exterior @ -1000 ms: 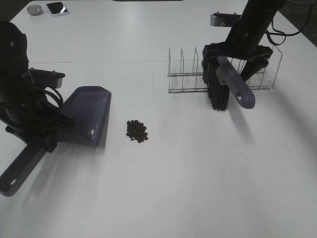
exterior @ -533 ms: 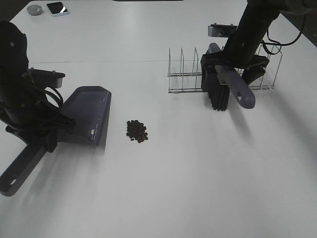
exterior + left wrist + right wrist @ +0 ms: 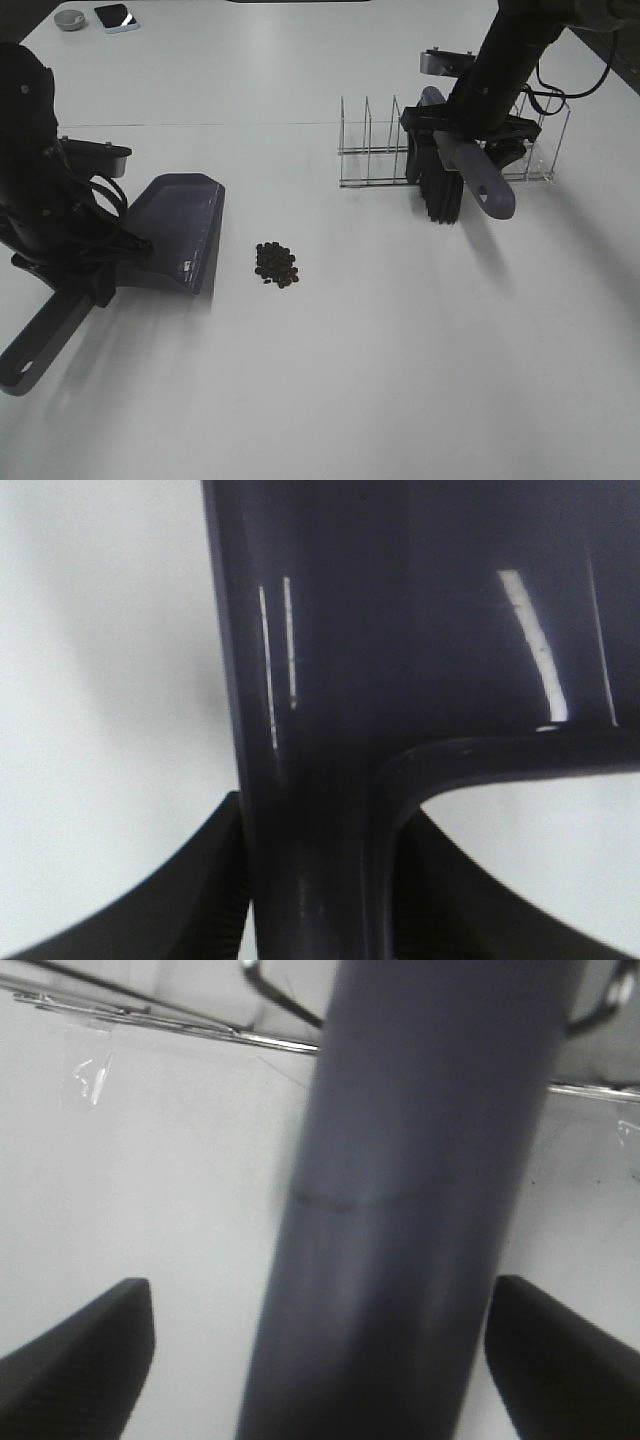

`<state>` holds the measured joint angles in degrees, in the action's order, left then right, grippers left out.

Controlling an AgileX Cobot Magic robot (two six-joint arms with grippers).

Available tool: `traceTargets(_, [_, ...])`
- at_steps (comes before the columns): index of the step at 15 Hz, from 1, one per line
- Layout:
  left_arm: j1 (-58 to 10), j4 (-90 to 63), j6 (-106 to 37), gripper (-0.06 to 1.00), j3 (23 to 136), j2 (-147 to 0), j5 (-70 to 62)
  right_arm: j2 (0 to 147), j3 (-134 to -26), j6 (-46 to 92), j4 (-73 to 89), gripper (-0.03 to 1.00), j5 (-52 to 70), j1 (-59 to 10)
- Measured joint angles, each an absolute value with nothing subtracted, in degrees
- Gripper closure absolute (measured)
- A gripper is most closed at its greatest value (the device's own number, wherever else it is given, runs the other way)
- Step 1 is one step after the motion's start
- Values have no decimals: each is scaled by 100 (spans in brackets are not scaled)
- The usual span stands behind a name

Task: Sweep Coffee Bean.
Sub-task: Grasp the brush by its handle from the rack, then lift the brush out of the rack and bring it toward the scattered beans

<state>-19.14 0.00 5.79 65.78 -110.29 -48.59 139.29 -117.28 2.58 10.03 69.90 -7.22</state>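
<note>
The coffee bean [image 3: 276,264] pile lies on the table [image 3: 400,360] left of centre, near the lip of the dustpan [image 3: 185,225], whose handle the left gripper [image 3: 318,890] clenches. At upper right, the right gripper [image 3: 320,1295] straddles the handle of the brush [image 3: 478,182] by the wire rack [image 3: 370,152], jaws apart, with table showing either side. To grasp well: centre the handle between the jaws, clamp firmly, then lift straight so the bristles clear the rack

High camera overlooks the whole table [image 3: 400,380]; wrist cameras sit close against dustpan [image 3: 400,630] and brush handle [image 3: 420,1160].
</note>
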Motion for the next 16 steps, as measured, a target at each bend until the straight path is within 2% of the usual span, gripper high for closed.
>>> traceTargets(2, [-1914,0,579,61,6578,-11029,-4847,13929,-11728,155,1003,31,6990,-722])
traceTargets(5, [-1914,0,579,61,6578,-11029,-4824,13929,-11728,57,1003,60,6990,-722])
traceTargets(6, [-1914,0,579,61,6578,-11029,-4824,13929,-11728,46,963,64,6984,-716])
traceTargets(16, [-1914,-46,642,61,6578,-11029,-4819,13631,-11471,0,705,65,7007,-722])
